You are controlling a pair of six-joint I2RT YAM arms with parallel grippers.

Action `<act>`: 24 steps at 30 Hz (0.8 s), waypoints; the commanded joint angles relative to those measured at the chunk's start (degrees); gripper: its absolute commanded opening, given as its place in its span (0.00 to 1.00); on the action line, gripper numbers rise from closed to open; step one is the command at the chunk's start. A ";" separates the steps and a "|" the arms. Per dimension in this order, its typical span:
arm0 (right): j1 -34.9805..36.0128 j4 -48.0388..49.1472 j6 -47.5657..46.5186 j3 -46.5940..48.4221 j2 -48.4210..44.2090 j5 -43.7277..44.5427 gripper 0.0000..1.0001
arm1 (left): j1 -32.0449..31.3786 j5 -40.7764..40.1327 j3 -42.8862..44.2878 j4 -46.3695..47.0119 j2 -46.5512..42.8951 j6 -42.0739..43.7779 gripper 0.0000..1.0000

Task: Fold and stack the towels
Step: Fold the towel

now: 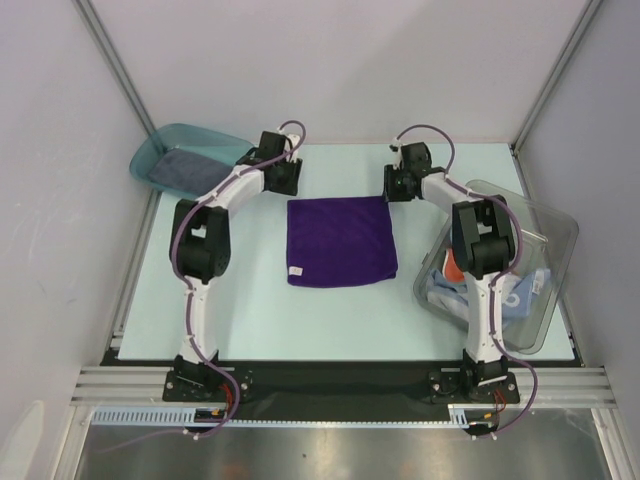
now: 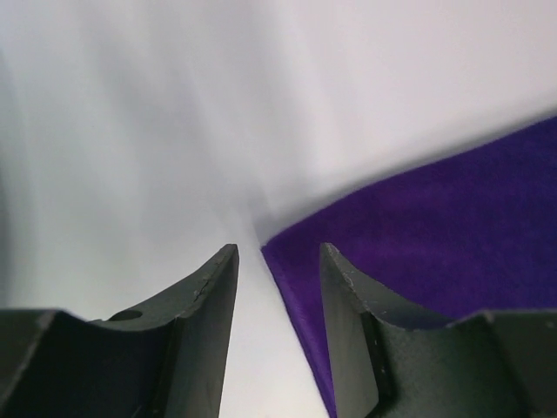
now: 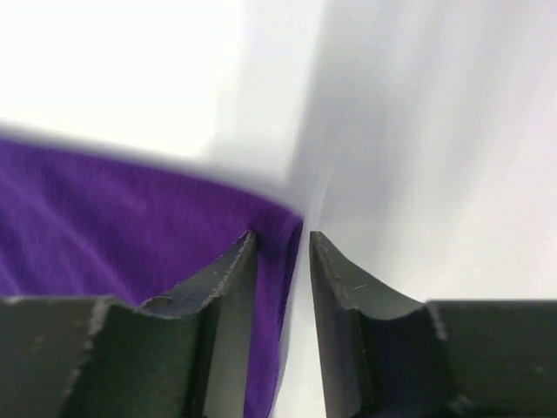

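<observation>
Lying flat on the pale table (image 1: 250, 320) is a deep purple towel (image 1: 340, 240), a neat square with a small tag at its near-left corner. Everything else sits around it. The left gripper (image 2: 278, 252) is low at the towel's far-left corner, its jaws parted above the corner with the tip in the gap between the fingers. The right gripper (image 3: 278, 235) is at the towel's far-right corner, also unclenched, with the cloth edge lying in its gap against one finger and clear of the other. Beyond the towel's far-left corner a teal tray (image 1: 160, 140) holds a grey-blue towel (image 1: 185, 168). To the towel's right a clear bin (image 1: 560, 230) holds more cloths, orange and light blue. The likely next step is pinching both far corners to fold the towel. The risk is uneven capture: the left jaws straddle only the cloth's corner tip and may close on nothing. The right would then lift alone and drag the towel askew.
</observation>
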 commanded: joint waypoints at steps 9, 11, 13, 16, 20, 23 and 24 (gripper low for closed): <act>-2.42 2.20 2.35 6.26 4.71 -6.34 0.29 | 1.98 2.46 1.13 0.20 2.04 4.24 0.49; -2.51 2.73 2.70 6.34 4.62 -7.13 0.28 | 2.07 3.51 0.43 0.38 1.95 4.50 0.49; -2.60 2.73 2.79 6.34 4.36 -8.09 0.27 | 2.07 4.13 0.34 -0.15 1.78 4.51 0.50; -2.60 3.69 3.76 5.64 3.83 -9.24 0.27 | 2.07 6.50 -0.89 0.55 0.64 3.98 0.50; -2.69 3.87 4.37 4.59 3.48 -9.77 0.27 | 2.07 7.30 -2.20 0.90 0.11 3.63 0.50; -2.69 4.40 4.64 4.24 3.48 -9.86 0.26 | 1.99 7.30 -2.21 1.17 0.72 3.28 0.49; -2.69 4.40 4.64 4.24 3.48 -9.77 0.25 | 2.07 7.04 -2.12 1.25 1.07 3.19 0.48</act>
